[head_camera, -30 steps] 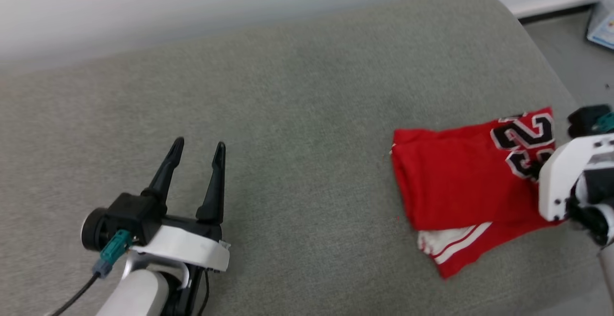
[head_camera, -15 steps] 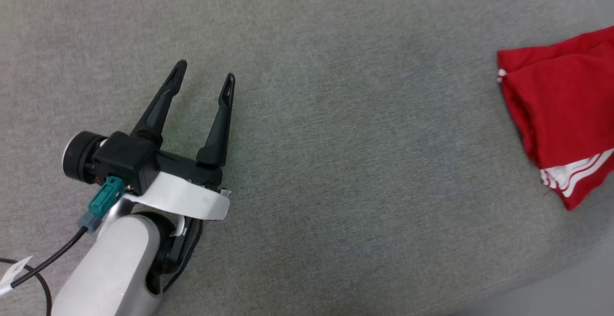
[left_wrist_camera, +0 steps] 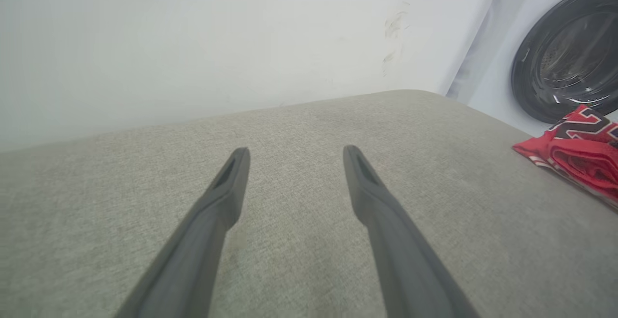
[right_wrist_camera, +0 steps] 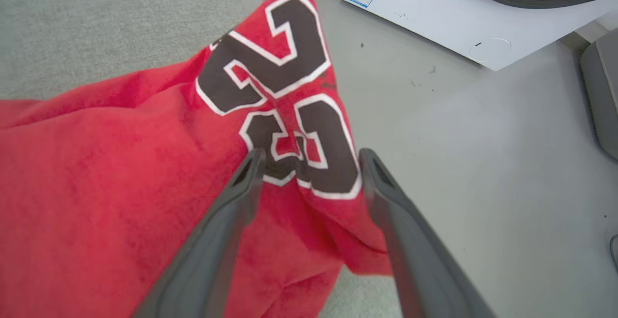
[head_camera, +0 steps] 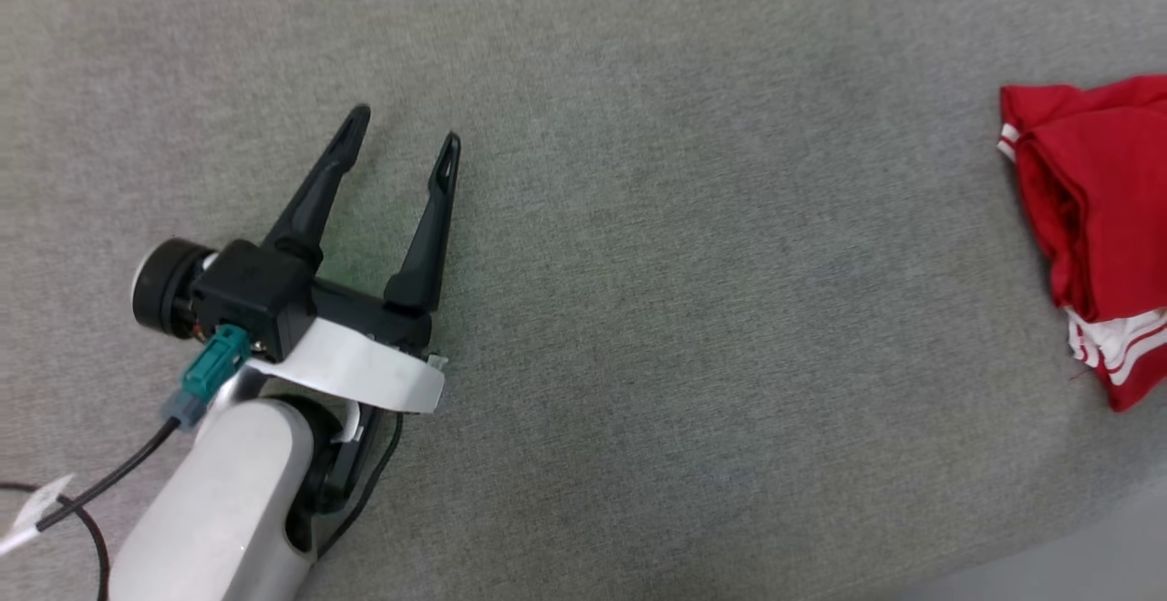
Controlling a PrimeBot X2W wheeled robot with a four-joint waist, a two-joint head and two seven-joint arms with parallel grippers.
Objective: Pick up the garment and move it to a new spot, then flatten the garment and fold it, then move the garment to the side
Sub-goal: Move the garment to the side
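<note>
1. Swung to a new aim since a second ago, the head camera now shows the garment (head_camera: 1094, 209) at 3 o'clock, cut off by the picture's edge. That change is both the camera's and the garment's.
2. Red and folded into a bundle, the garment lies on the grey fabric bench (head_camera: 684, 309). Its white striped trim is at the end nearest 5 o'clock.
3. At 8 o'clock in the head view is the left gripper (head_camera: 406, 127). Its jaws are released and spread wide with nothing between them, and it is well apart from the garment. A black cable (head_camera: 118, 482) trails from its wrist.
4. From the left wrist, that gripper (left_wrist_camera: 295, 150) is over bare bench. The garment (left_wrist_camera: 579, 149) is at 3 o'clock, with a washing machine (left_wrist_camera: 565, 57) door behind it and a pale wall (left_wrist_camera: 193, 43) at 12.
5. From the right wrist, the right gripper (right_wrist_camera: 311, 156) has its jaws released. They stand either side of a raised fold of the garment (right_wrist_camera: 96, 173) that carries black, white-outlined lettering. Whether they touch the cloth I cannot tell.
6. That lettered corner reaches past the bench edge, with grey floor (right_wrist_camera: 458, 139) at 3 o'clock.
</note>
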